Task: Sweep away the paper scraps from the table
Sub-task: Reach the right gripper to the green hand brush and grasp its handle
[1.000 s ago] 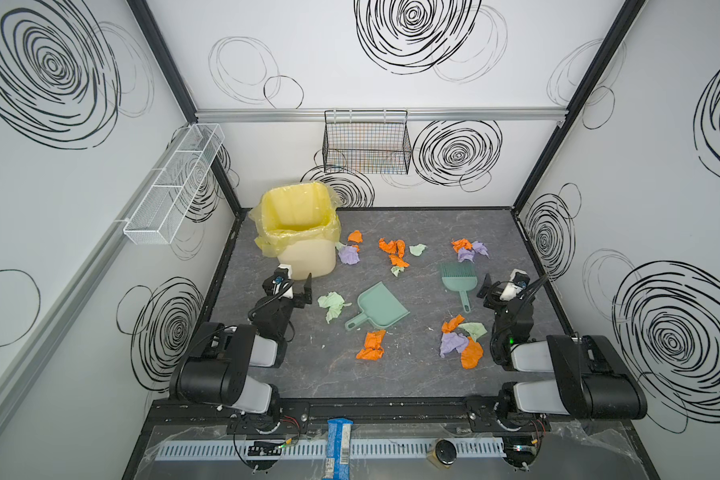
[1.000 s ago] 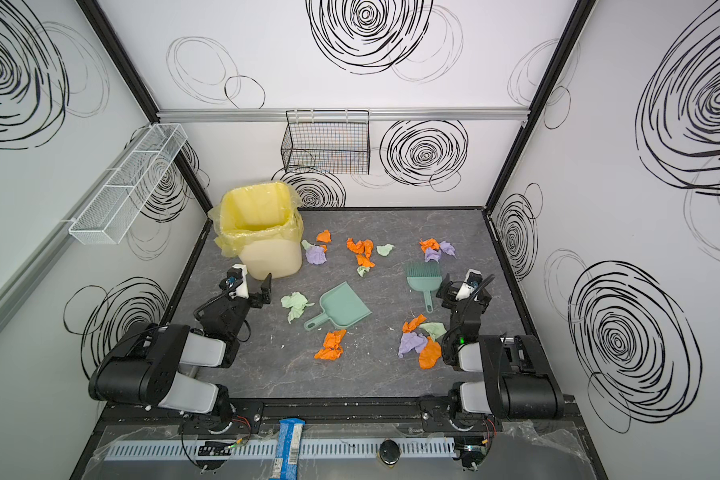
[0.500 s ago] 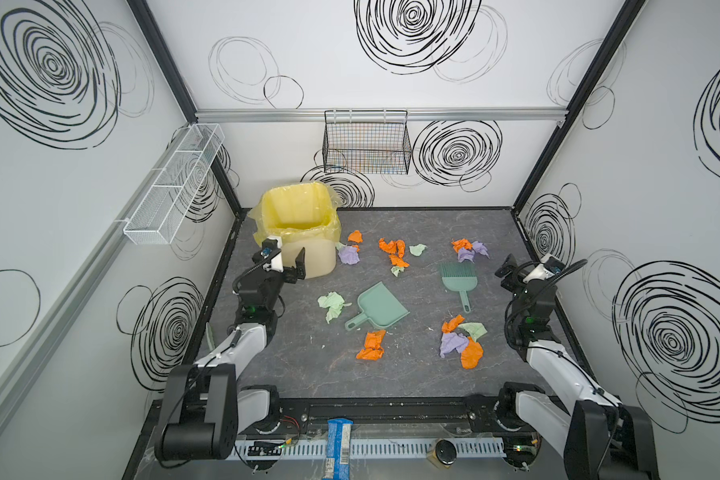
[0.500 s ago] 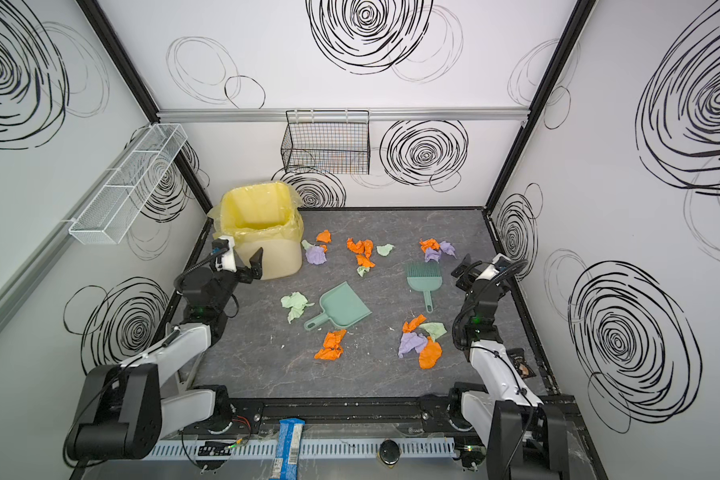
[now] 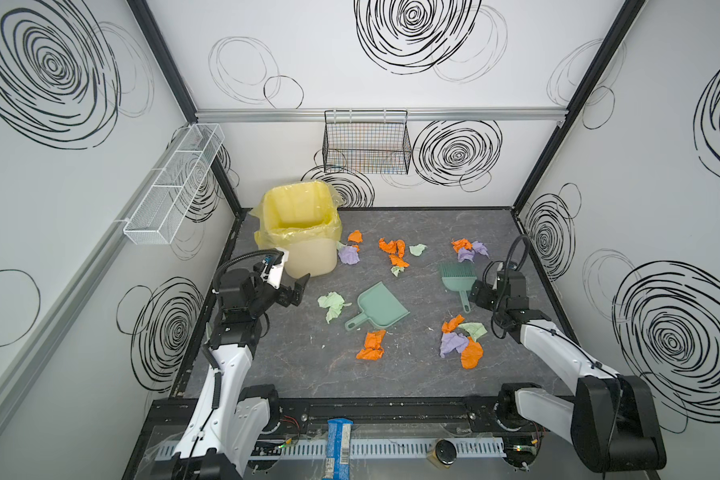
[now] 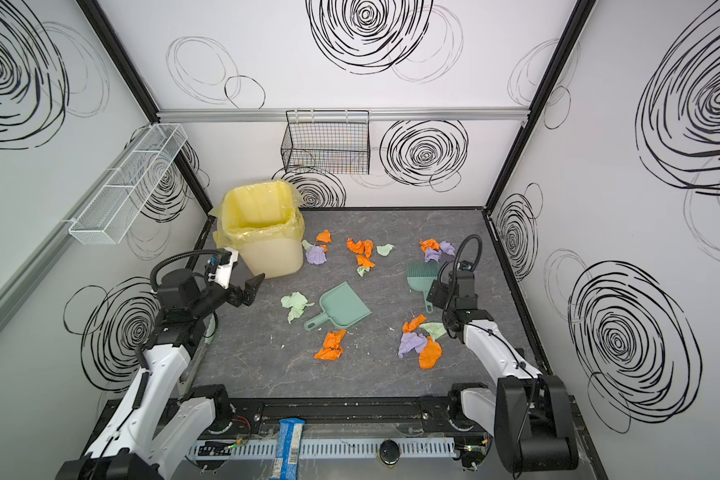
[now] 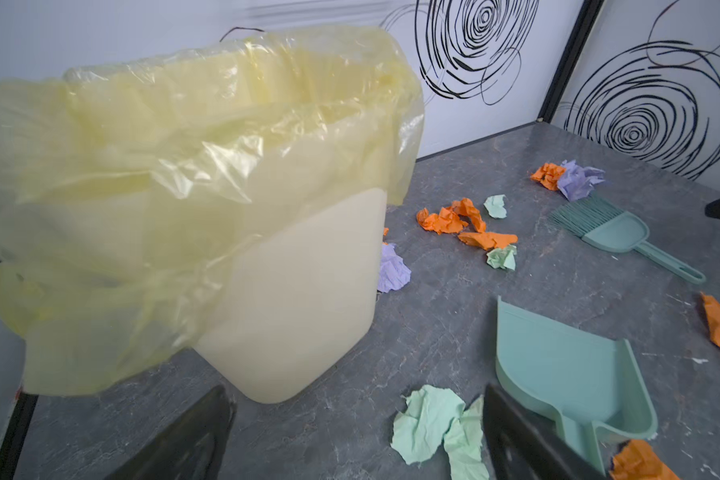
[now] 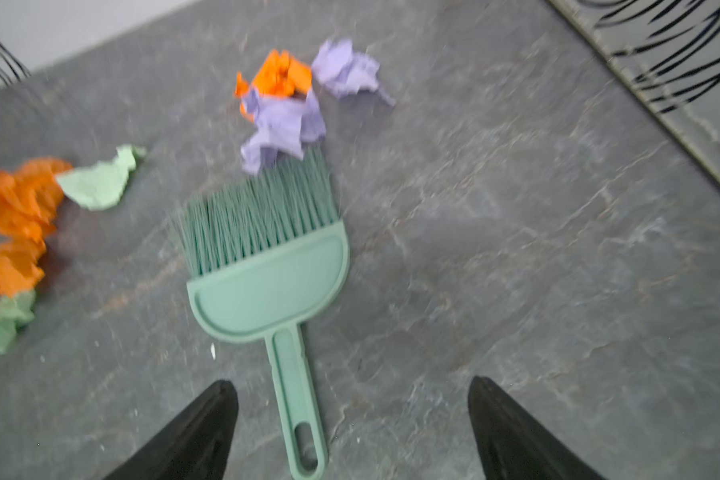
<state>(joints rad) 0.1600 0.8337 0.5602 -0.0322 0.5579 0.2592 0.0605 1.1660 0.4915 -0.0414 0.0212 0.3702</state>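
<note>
The paper scraps [image 5: 454,343] lie scattered over the worktop [image 5: 308,370] in orange, lilac and pale green. One cluster sits on the worktop beside the right gripper [image 8: 350,380], toward the front edge. Another cluster lies at the bristle tips of the brush [image 8: 267,286]. A pale green scrap [image 5: 331,304] lies between the left gripper [image 5: 299,289] and the dustpan [image 5: 381,307].

Left gripper: jaws spread wide, holding nothing, hanging beside the lined bin [image 5: 304,232].

Right gripper: jaws spread wide, above and to the right of the brush handle, not touching it. The right wrist view is blurred.
</note>
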